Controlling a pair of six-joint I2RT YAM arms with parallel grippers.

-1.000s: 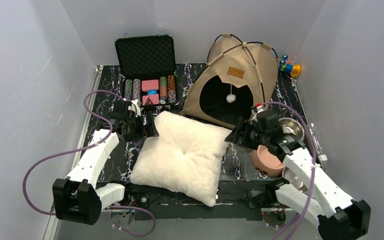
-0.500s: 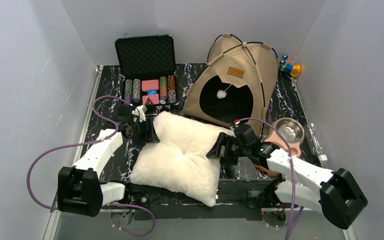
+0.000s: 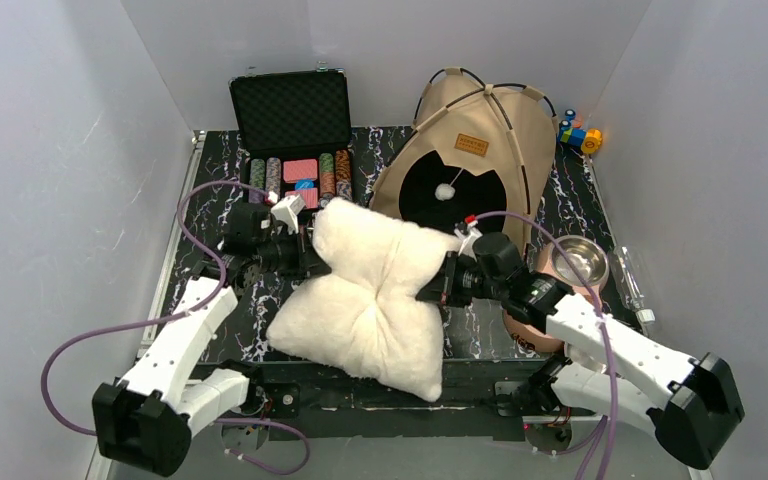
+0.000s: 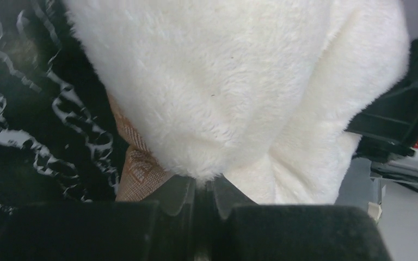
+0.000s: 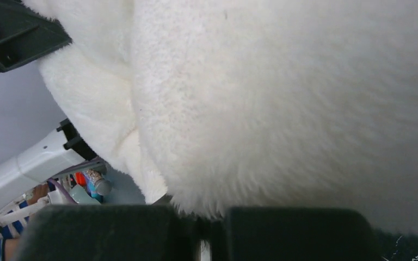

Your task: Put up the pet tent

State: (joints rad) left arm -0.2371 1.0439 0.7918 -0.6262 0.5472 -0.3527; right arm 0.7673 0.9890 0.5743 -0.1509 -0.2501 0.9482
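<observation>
Standing upright at the upper right of the overhead frame, the pet tent [image 3: 475, 160] sits at the back of the dark marbled surface [image 3: 570, 195], its cat-head doorway facing the arms and a white pom-pom [image 3: 444, 189] hanging in the opening; only this view takes it in. Below it in the frame the fluffy cream cushion [image 3: 370, 295] is bunched into a fold between the two hands, its upper edge near the foot of the tent. The left hand [image 3: 312, 262] pinches the cushion's left edge and the right hand [image 3: 438, 290] its right edge, so the tent lies beyond both hands, touching neither. Both arms reach inward, forearms angled toward frame centre. The wrist views alone show the grips close up: in the left one the fingers [image 4: 177, 196] are closed together on a tuft of fur, a tan woven underside [image 4: 139, 168] showing beside them; in the right one the jaws are closed on the cushion's rim.
</observation>
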